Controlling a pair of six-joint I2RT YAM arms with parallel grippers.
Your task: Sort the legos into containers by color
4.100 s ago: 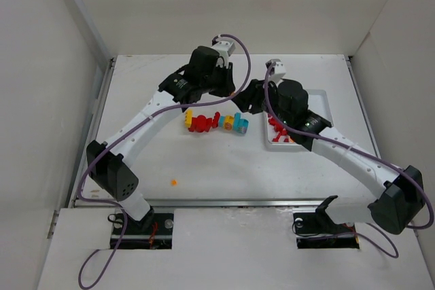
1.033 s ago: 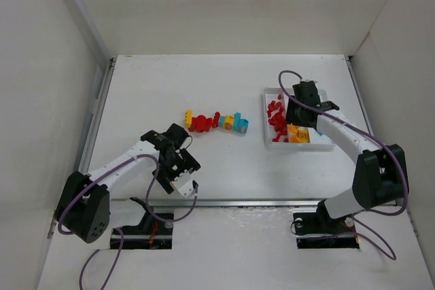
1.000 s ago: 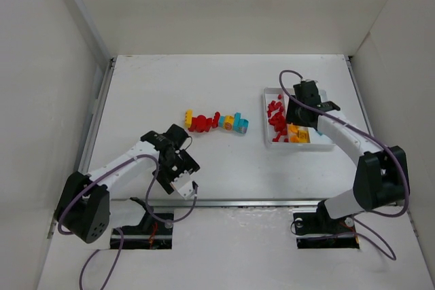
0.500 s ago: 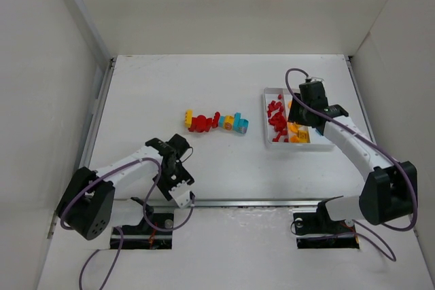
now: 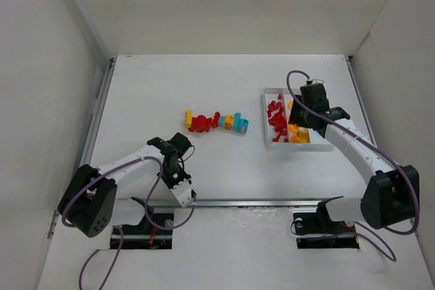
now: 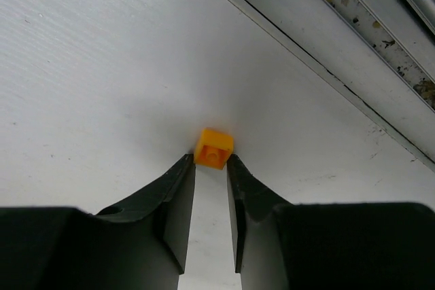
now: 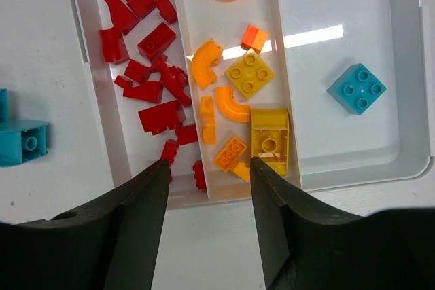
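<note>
The left tool (image 6: 209, 162) had closed from a wide spread onto the small orange square plastic brick (image 6: 213, 148); the brick sat pinched at the very fingertips, centre of the left wrist view, on the white desk (image 6: 102, 66) near its front edge; judged secured and ready to lift. The right tool (image 7: 209, 164) stayed spread and empty over the shallow white three-compartment tray (image 7: 408, 161), right of the overhead frame; its middle compartment held orange pieces; the joined row of red, yellow and cyan bricks (image 5: 216, 123) lay unsorted mid-frame.
</note>
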